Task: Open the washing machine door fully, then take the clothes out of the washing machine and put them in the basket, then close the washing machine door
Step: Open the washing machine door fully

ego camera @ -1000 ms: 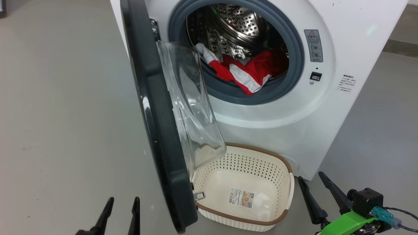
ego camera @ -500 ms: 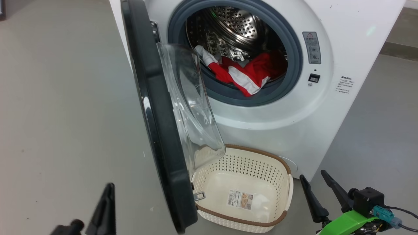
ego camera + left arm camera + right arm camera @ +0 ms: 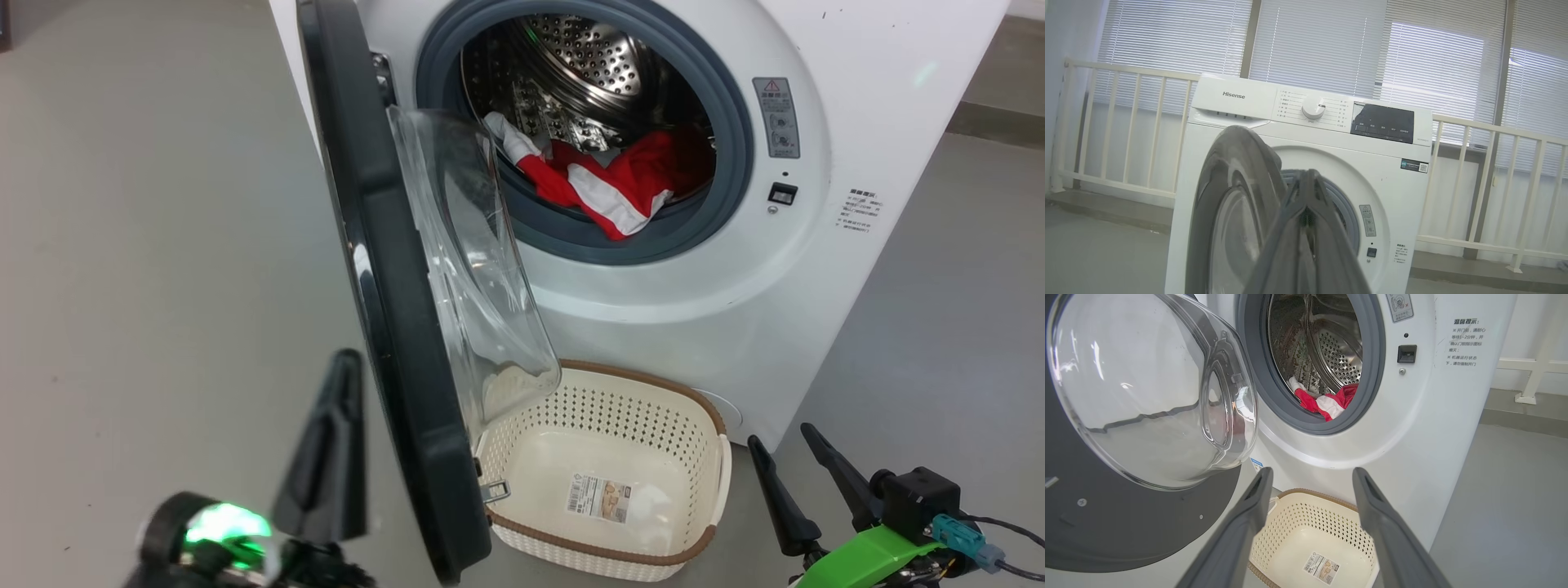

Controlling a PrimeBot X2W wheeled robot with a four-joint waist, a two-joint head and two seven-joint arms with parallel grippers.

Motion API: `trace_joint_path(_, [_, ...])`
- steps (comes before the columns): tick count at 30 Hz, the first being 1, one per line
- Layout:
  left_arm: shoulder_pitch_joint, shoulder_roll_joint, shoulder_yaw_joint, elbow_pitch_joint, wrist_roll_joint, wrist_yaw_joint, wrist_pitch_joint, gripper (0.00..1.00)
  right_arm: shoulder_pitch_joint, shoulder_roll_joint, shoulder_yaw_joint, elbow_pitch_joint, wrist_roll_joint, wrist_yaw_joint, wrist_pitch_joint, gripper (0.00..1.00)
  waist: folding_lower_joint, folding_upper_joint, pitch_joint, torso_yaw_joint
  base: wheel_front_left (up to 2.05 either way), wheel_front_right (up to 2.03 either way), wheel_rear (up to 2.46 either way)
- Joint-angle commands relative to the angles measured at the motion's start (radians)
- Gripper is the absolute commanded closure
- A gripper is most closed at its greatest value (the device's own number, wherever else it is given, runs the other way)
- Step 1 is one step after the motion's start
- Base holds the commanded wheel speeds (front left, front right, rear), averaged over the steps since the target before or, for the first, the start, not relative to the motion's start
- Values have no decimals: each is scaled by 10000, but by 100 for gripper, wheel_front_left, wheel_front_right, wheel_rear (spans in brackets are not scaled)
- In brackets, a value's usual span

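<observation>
- Left gripper (image 3: 346, 367): jaws pressed tip to tip, nothing held. In the left wrist view the fingers (image 3: 1290, 245) meet at the ends.
- Door (image 3: 384, 269) is just right of these jaws and edge-on to the head camera. Its long line runs from the hinge (image 3: 382, 73), far ahead of the tips, back to the free edge beside the wrist.
- Touching the door or a sliver apart: cannot tell.
- Door stands roughly square to the washer (image 3: 857, 122) front, so partly swung and not yet fully open.
- Left jaws are on the door's outer-face side. The glass bowl (image 3: 465, 261) bulges away from them, toward the right arm.
- Right gripper (image 3: 778, 435): jaws spread wide, empty, fingers aimed at the washer.
- Basket (image 3: 645, 377) is just ahead of and below the right jaws, on the floor (image 3: 163, 245) against the washer. Its left end is under the bowl. Only a sticker (image 3: 602, 496) inside.
- Clothes (image 3: 608, 184) lie at the drum (image 3: 588, 57) mouth, partly over the gasket (image 3: 571, 237). They are ahead of and above the right jaws, well apart. From the left jaws they sit behind the door.
- Judgement: the step in hand is opening the door. The left arm is nearer the door, the right arm nearer the clothes and basket.
- The move turns on which side the door is on. It must swing further toward the left jaws' side, so likely a hook or pull on the edge, not a push.
- Risk: the closed tips may slip off the glossy edge.
</observation>
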Motion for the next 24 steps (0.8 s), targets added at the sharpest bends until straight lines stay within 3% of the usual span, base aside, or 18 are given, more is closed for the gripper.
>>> trace_joint_path(1, [-229,85,-53,-373,92,-101,-49,100,-72,-106,179,-278,-61,63,-135,0,0,0,21,-12,0,0,0])
trace_joint_path(7, [124,85,-1467,672,-125,-305,-49,100,-135,-119,205,-335,-93,63,-135,0,0,0,109,-62,0,0,0])
trace_joint_path(13, [147,85,-2416,2676,-686,-170,-49,100,-223,-117,232,-329,-104,63,-135,0,0,0,190,-115,0,0,0])
trace_joint_path(17, [-138,85,-2622,3835,-1179,101,-49,100,-226,-102,223,-342,-114,63,-135,0,0,0,184,-128,0,0,0])
trace_joint_path(24, [-385,85,-2453,4398,-1578,357,-49,100,-198,-87,228,-350,-117,63,-135,0,0,0,146,-125,0,0,0])
